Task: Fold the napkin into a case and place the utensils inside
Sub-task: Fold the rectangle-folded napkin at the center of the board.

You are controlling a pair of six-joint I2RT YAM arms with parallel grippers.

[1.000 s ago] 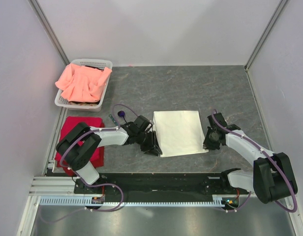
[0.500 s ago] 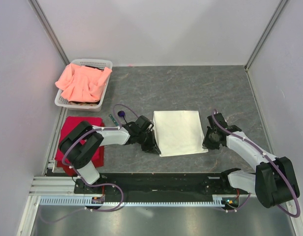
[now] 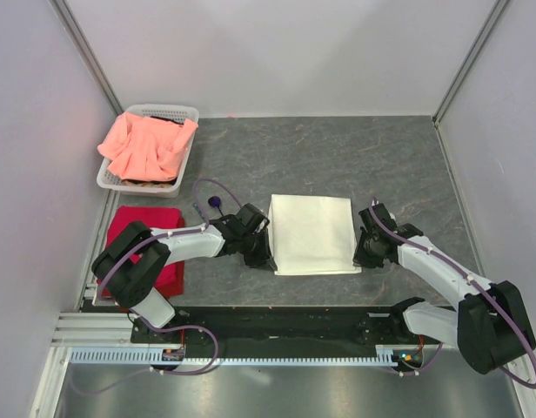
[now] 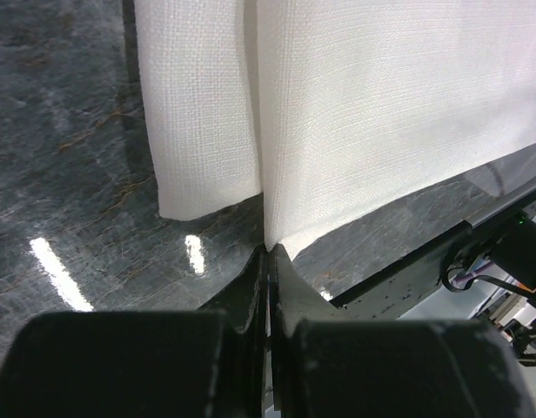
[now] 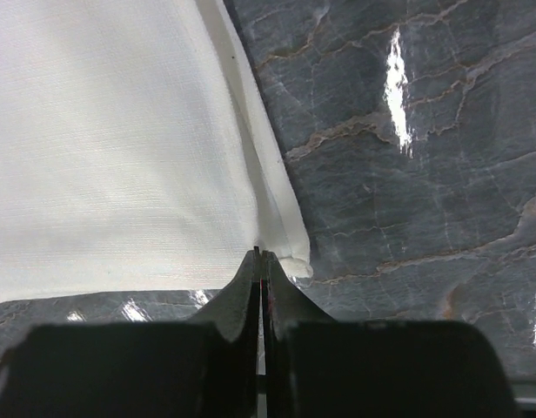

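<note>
Cream-white cloth, the napkin (image 3: 311, 233), lies on the grey marbled bench (image 3: 338, 157) between the two grippers, folded into a rectangle with layered edges. The left gripper (image 3: 264, 258) is at the napkin's near left corner. In the left wrist view its fingers (image 4: 247, 287) are pressed together on a pinch of the cloth edge, with a second flap lying just left of the fingertips. The right gripper (image 3: 362, 254) is at the near right corner, its fingers (image 5: 242, 287) shut on the layered edge just beside that corner. The utensils (image 3: 214, 203) lie beyond and left of the left gripper, apart from the napkin. A red cloth (image 3: 155, 218) lies further left. A white basket (image 3: 177, 111) holding a pink cloth (image 3: 146, 144) stands well beyond it.
</note>
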